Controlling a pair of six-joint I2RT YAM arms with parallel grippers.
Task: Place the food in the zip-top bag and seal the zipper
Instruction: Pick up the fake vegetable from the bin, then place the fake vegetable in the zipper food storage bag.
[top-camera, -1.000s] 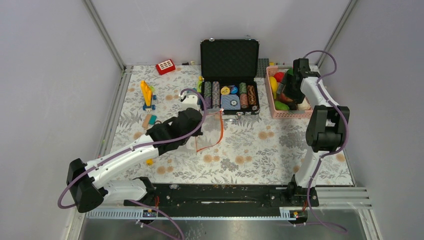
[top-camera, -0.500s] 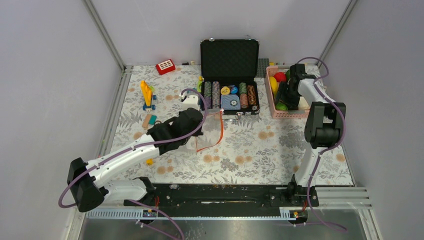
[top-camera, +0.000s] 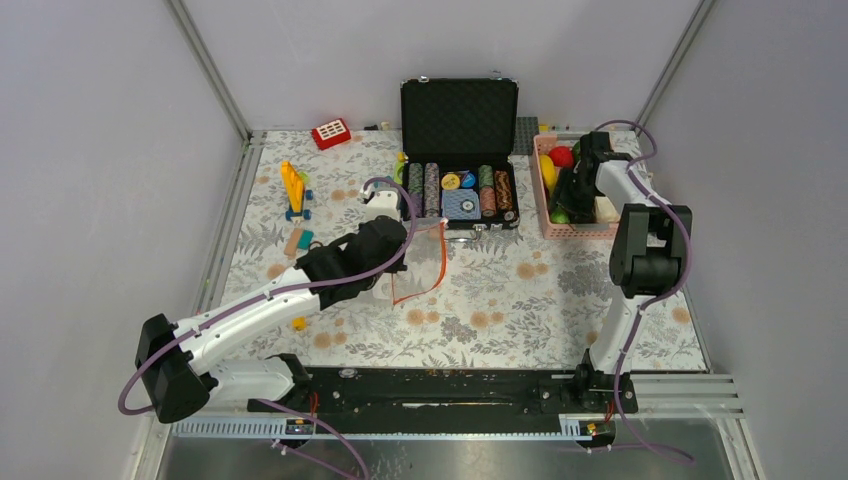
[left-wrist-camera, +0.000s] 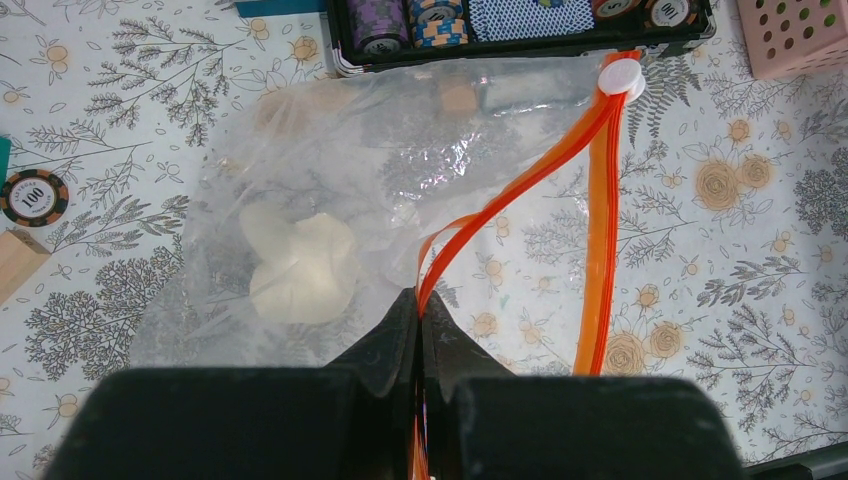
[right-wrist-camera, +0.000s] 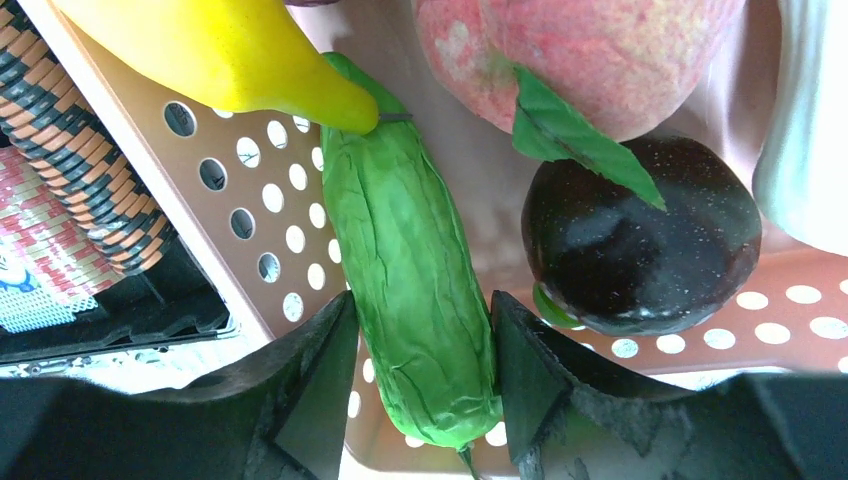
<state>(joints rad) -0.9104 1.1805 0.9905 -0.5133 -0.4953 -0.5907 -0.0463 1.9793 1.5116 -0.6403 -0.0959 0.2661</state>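
Zip-top bag (left-wrist-camera: 330, 190) clear, crinkled, orange zipper (left-wrist-camera: 600, 220) gaping, pinched in closed left tool (left-wrist-camera: 418, 330).

Clear zip-top bag (left-wrist-camera: 330, 190) with its orange-red zipper (left-wrist-camera: 520, 180), white slider (left-wrist-camera: 621, 76). Pink perforated basket (right-wrist-camera: 230, 200): yellow banana (right-wrist-camera: 220, 45), wrinkled green vegetable (right-wrist-camera: 410, 290), speckled dark purple fruit (right-wrist-camera: 640, 245), red-pink peach (right-wrist-camera: 580, 50). Floral tablecloth (left-wrist-camera: 740, 230).
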